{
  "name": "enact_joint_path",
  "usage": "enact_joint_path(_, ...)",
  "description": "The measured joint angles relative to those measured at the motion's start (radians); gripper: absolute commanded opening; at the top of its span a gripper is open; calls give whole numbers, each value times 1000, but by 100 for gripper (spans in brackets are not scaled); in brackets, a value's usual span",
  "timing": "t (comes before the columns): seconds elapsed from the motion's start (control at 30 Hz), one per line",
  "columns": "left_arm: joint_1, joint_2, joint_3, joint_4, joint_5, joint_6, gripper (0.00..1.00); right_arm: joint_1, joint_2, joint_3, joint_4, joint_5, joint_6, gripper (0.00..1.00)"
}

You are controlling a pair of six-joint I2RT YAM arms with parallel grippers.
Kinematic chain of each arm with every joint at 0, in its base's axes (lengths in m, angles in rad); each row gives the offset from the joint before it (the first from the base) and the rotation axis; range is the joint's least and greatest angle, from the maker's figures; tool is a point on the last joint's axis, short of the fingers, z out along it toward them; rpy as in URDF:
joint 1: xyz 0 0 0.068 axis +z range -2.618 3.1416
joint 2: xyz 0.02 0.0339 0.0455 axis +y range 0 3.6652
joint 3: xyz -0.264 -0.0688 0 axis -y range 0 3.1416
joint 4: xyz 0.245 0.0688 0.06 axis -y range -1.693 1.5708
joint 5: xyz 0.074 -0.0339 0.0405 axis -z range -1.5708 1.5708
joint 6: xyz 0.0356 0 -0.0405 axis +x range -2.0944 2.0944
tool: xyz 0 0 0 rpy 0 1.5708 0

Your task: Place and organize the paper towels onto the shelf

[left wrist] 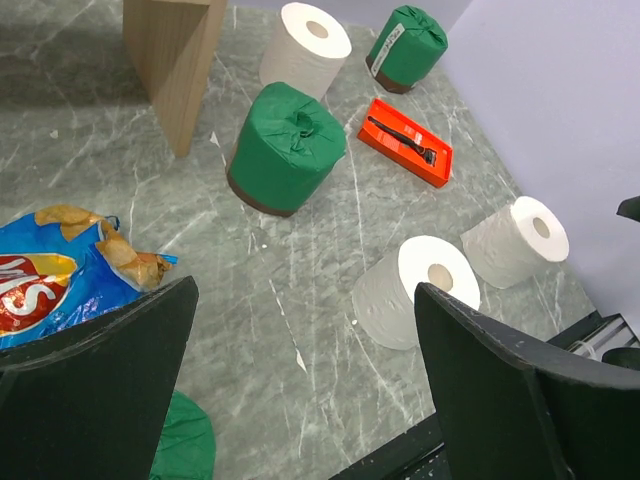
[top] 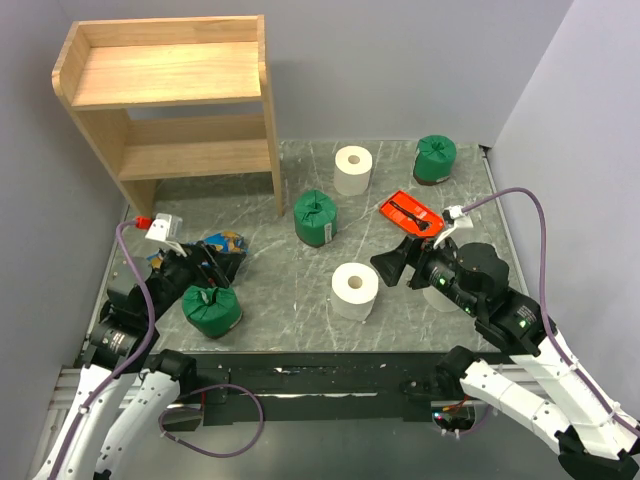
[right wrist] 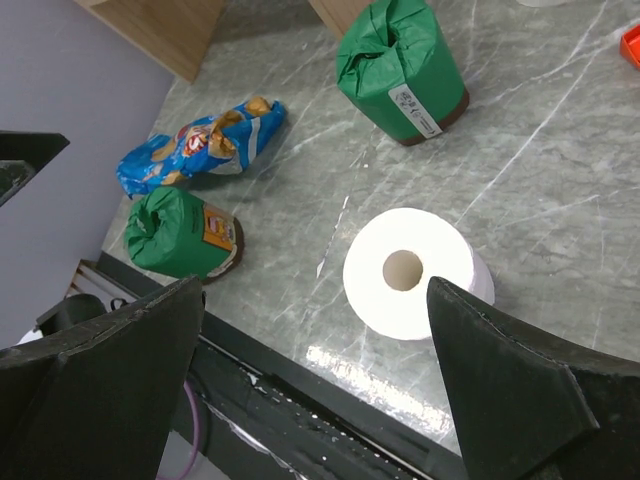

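Left pincer [top: 205, 265] and right pincer [top: 392, 265] both spread wide, holding nothing. White rolls [top: 353, 170] and green rolls [top: 316, 218] sit scattered on bench [top: 270, 265], none on shelf [top: 170, 75] at far left.

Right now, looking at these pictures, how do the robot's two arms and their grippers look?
The left arm and right arm have white shells low down and black joints further out. The left gripper and right gripper are black, each with two broad wedge-shaped fingers. A purple cable runs along each arm to a small white wrist camera. The right arm carries small green lights.
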Motion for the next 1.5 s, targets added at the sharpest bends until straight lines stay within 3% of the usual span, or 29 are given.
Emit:
enact_joint_path(0.3, 0, 2, 0, -10, -27, -3, 96, 0, 23, 2, -5, 13, -1, 100)
enact_joint_path(0.53, 0, 32, 0, -28, -132, -39, 96, 0, 31, -4, -6, 21, 18, 100)
enact_joint_path(0.67, 0, 100, 50, -140, -277, -160, 96, 0, 32, -5, -10, 24, 24, 99)
enact_joint_path(0.83, 0, 226, 217, -361, -409, -404, 97, 0, 15, -37, -6, 16, 20, 99)
enact_joint_path(0.93, 0, 251, 245, -460, -462, -539, 86, 0, 8, -50, -14, 8, 19, 99)
enact_joint_path(0.97, 0, 256, 248, -506, -475, -584, 78, 0, 8, -50, -15, 3, 19, 99)
enact_joint_path(1.1, 0, 328, 251, -674, -526, -721, 67, 0, 8, -50, -16, -6, 20, 99)
enact_joint_path(1.3, 0, 457, 254, -847, -595, -842, 68, 0, 11, -51, -14, -33, 20, 99)
enact_joint_path(1.5, 0, 440, 254, -900, -639, -903, 75, 0, 12, -51, -14, -47, 19, 99)
